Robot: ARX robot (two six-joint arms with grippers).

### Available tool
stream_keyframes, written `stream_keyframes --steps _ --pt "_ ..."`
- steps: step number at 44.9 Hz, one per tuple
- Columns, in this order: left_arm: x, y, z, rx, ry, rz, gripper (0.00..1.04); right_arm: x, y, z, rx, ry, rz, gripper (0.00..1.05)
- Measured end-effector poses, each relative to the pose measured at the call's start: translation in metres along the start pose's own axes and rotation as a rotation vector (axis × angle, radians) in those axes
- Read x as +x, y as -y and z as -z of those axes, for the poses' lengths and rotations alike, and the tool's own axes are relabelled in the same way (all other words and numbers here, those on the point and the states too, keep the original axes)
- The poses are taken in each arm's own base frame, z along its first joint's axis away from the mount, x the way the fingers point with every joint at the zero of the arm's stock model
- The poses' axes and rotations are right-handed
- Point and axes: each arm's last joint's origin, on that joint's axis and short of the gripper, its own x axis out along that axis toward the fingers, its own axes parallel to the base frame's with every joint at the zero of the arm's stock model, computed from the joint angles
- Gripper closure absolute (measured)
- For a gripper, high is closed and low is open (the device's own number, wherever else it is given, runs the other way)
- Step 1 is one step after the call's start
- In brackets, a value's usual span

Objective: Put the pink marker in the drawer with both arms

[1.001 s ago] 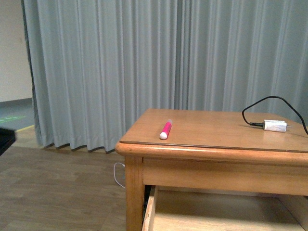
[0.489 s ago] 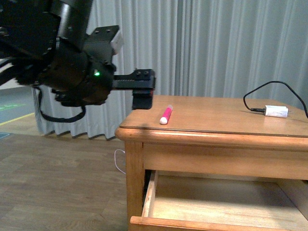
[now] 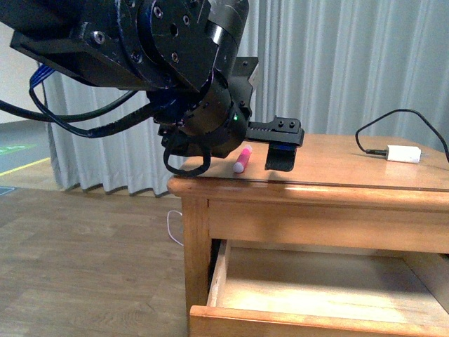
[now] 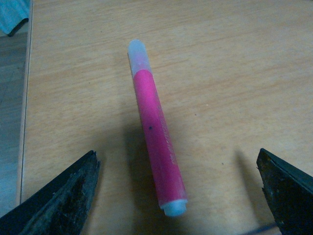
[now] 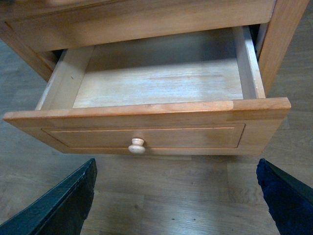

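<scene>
**A:** Where is the pink marker [image 3: 243, 160] now?

**B:** It lies flat on the table [image 3: 351, 179], near the left front corner of the top. Its pale end points toward the front edge. It is not in the drawer [image 3: 217, 284].

**A:** Does something hold it?

**B:** No. In the left wrist view the left gripper [image 4: 178, 155] is spread wide. The marker lies between its two dark fingers [image 4: 73, 188], apart from both of them. In the front view the gripper is low over the table top, just beside the marker. I cannot tell if it touches the wood.

**A:** And the arm behind it?

**B:** The left arm [image 3: 161, 63] is big and black, with looping cables. It comes in from the upper left and covers much of the curtain [image 3: 351, 63].

**A:** What about the drawer?

**B:** It is pulled out under the table top, and the pale wood inside it is visible. The right wrist view looks down on its panel front, with one small round knob [image 5: 137, 145] in the middle.

**A:** The other hand?

**B:** The right gripper [image 5: 176, 164] is also spread wide and holds nothing. It is in front of the drawer, above the floor [image 5: 161, 205], and apart from the knob. The front view does not show it.

**A:** Anything else on the table?

**B:** A white charger [image 3: 403, 153] with a black cable [image 3: 372, 135], far to the right, well apart from the marker.
</scene>
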Motion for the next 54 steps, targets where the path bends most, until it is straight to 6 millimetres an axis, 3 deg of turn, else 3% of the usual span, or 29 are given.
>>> stream_keyframes --steps 11,24,30,46,54 --pt "0.016 -0.003 0.004 -0.038 -0.03 -0.039 0.06 0.0 0.0 0.0 0.0 0.0 0.0 0.08" --pt "0.02 -0.005 0.004 -0.032 -0.04 -0.04 0.08 0.0 0.0 0.0 0.0 0.0 0.0 0.08" --pt "0.022 -0.008 0.003 -0.025 -0.051 -0.052 0.34 0.0 0.0 0.0 0.0 0.0 0.0 0.08" --pt "0.022 -0.011 0.002 -0.028 -0.047 -0.063 0.89 0.0 0.0 0.0 0.0 0.0 0.0 0.08" --pt "0.02 -0.011 0.004 -0.014 0.002 0.039 0.9 0.0 0.0 0.0 0.0 0.0 0.0 0.08"
